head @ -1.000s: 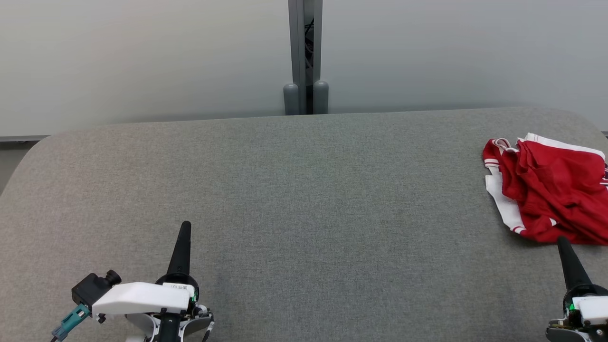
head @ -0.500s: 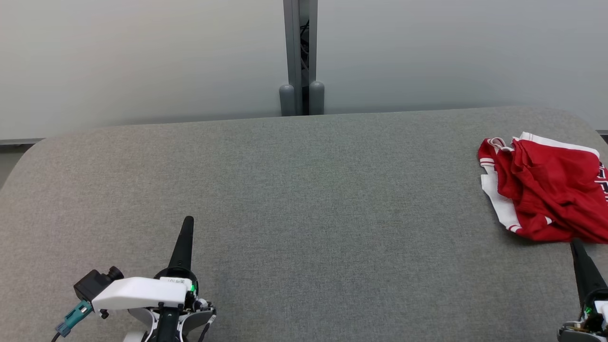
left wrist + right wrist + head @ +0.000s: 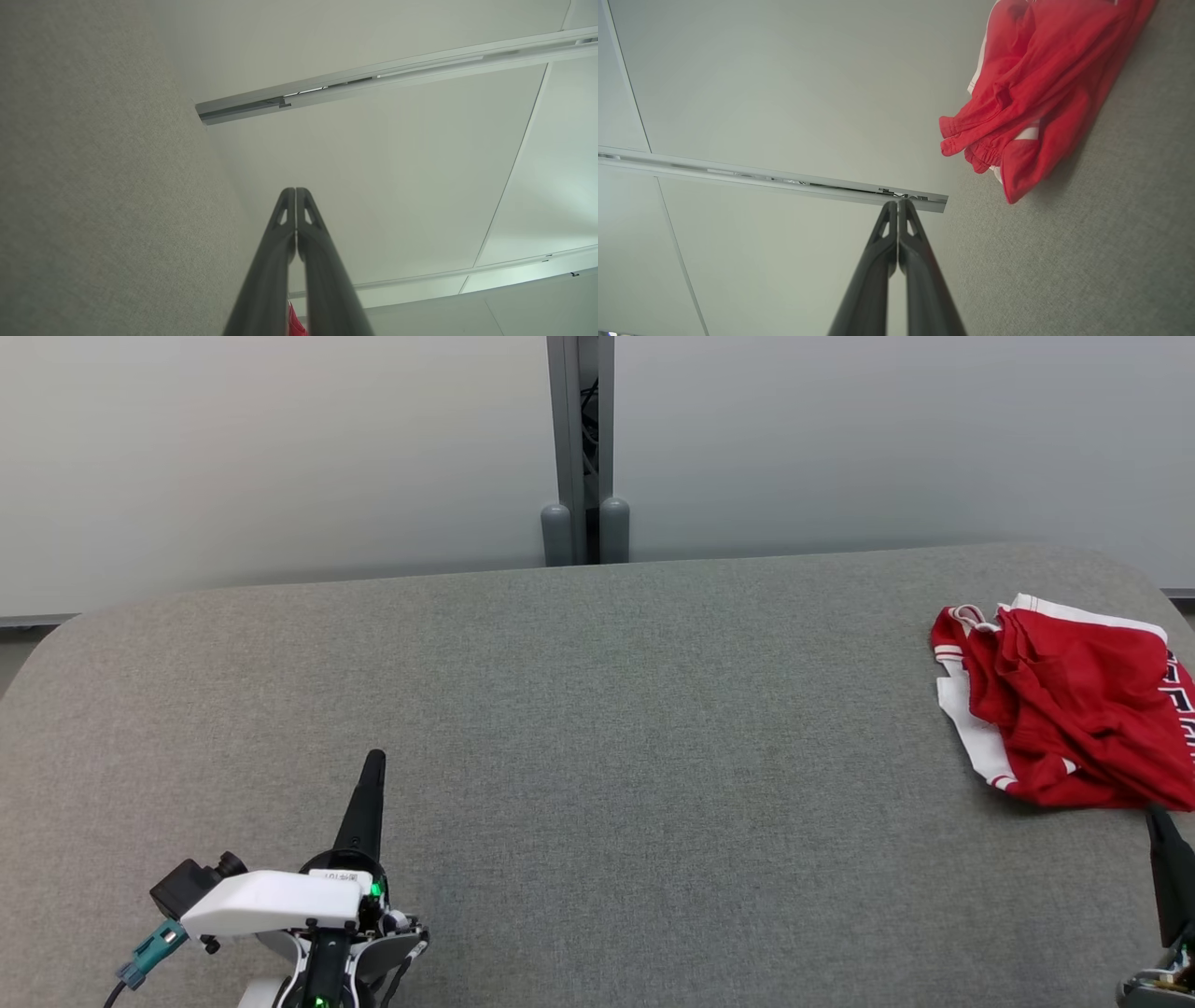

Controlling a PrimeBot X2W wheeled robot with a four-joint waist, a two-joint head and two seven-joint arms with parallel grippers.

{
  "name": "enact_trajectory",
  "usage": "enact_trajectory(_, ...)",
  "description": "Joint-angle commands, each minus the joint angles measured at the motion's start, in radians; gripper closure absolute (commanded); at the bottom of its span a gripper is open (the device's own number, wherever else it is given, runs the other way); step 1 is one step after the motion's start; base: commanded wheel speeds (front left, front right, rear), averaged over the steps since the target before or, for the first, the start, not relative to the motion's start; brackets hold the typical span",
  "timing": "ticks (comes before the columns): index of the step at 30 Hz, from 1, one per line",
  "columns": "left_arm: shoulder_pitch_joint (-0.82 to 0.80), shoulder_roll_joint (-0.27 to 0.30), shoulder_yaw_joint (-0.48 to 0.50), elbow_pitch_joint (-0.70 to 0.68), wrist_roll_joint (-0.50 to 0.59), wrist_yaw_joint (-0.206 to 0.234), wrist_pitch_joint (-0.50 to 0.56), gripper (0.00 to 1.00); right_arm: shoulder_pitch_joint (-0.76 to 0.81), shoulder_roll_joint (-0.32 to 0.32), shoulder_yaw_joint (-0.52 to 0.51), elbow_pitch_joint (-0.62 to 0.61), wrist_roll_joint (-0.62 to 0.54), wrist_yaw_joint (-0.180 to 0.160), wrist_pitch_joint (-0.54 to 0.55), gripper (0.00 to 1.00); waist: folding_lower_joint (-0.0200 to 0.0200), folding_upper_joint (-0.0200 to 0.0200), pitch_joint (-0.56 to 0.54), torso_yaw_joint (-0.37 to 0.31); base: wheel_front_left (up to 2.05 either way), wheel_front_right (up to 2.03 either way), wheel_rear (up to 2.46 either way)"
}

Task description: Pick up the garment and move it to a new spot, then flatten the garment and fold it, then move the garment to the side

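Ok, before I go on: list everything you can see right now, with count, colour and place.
Crumpled red cloth garment with white trim: one, red and white, lying loose at the table's far right.
Rounded grey fabric-covered table: one, grey, spanning the head view.
Upright grey metal post: one, grey, behind the table's far edge, centre.
Pale wall panels: two, off-white, either side of the post.
Left gripper: one, dark, shut, lower left over the table.
Right gripper: one, dark, shut, lower right, tip near the garment's near edge.

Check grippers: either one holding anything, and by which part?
Nothing held: left gripper and right gripper are both shut, empty; red garment lies crumpled on the table.
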Motion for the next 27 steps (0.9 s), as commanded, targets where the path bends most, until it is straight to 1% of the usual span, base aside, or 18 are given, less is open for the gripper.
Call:
enact_trajectory(1, -0.017, 0.005, 0.0, -0.002, -0.02, -0.009, 0.004, 1.0, 0.009, -0.01, -0.009, -0.011, 0.032, 0.001, 0.012, 1.0, 0.0, 0.0, 0.0, -0.002, 0.0, 0.0, 0.0)
enact_trajectory(22, -0.037, 0.006, -0.011, 0.005, -0.125, -0.02, 0.026, 1.0, 0.026, -0.012, -0.059, -0.031, 0.173, 0.001, 0.061, 1.0, 0.0, 0.0, -0.003, -0.017, 0.0, 0.0, 0.0)
enact_trajectory(27, -0.037, 0.006, -0.01, 0.005, -0.124, -0.018, 0.026, 1.0, 0.026, -0.012, -0.057, -0.03, 0.171, 0.001, 0.06, 1.0, 0.0, 0.0, -0.003, -0.017, 0.0, 0.0, 0.0)
